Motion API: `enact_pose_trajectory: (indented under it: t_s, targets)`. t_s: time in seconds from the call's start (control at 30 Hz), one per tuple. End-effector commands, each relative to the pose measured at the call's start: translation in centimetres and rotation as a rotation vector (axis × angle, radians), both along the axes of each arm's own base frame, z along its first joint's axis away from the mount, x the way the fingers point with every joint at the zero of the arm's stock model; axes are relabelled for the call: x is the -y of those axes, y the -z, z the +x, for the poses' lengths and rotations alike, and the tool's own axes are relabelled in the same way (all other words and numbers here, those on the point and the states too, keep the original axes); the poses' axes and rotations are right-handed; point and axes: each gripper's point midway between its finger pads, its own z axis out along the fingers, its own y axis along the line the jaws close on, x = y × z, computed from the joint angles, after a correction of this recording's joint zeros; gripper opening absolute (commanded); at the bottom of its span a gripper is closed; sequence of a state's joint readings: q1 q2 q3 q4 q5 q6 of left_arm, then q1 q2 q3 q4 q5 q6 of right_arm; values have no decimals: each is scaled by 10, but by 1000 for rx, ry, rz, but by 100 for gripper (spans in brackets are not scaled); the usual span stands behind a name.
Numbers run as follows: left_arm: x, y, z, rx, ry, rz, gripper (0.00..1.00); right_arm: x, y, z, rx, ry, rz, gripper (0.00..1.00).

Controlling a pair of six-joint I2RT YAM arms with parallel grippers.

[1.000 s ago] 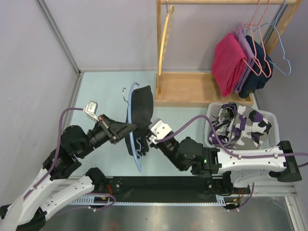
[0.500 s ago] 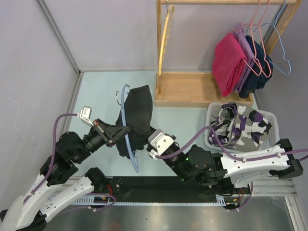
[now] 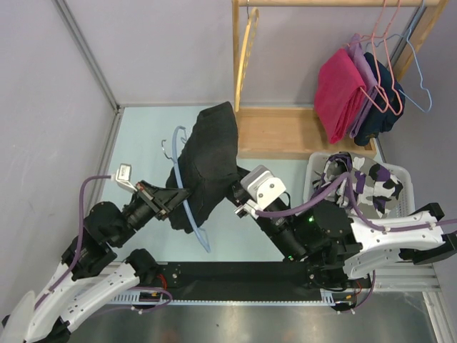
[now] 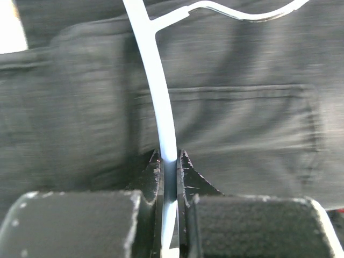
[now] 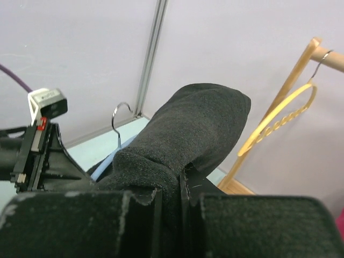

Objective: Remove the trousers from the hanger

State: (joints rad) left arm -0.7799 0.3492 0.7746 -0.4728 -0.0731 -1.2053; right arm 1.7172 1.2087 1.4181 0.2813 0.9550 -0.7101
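My left pincer (image 4: 169, 161) is clamped narrow on the thin blue hanger (image 4: 165, 115), partway down one arm below the hook, and holds it up off the tabletop (image 3: 143, 136). My right pincer (image 5: 171, 185) is nipped down on a thick fold of the black trousers (image 3: 211, 153), on the side of the hanger away from my left.

The trousers hang over the hanger, bunched and lifted into a hump on its right side. The bulk rises above and beyond the hanger, and only a little cloth shows at its lower end.

I judge the cloth soft and limp, light enough for one pincer. It looks rough rather than slick, so a pinch on a doubled fold should hold. It will not keep any shape, so whatever I do not grip will sag and trail, and it may snag on the end of the hanger. The best hold is where I have it, on a fat gather of cloth well clear of the hanger itself, so I drag fabric only.

The hanger is stiff but slim and smooth. I expect it could twist or slide between my left jaws if the trousers tug sideways.
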Motion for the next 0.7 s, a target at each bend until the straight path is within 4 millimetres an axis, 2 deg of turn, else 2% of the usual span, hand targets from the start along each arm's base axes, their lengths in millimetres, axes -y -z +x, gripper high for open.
enact_pose_trajectory:
  t_s: [0.0,0.17,0.4,0.5,0.53,0.67]
  targets:
    - [-25,94,15,-162,-123,316,0,89,-118,8,-15,-8,448,0]
    - [-30,99,15,-161,-137,342,0,112,-118,22,-15,99,403,0]
    - [-32,109,12,-171,-136,351,0,147,-92,54,-74,276,334,0]
    - [-29,105,13,-168,-125,342,0,172,-79,77,-87,420,289,0]
    - [-27,103,12,-166,-115,334,0,186,-76,87,-89,496,282,0]
    - [-22,99,12,-157,-100,310,0,220,-49,106,-140,695,212,0]
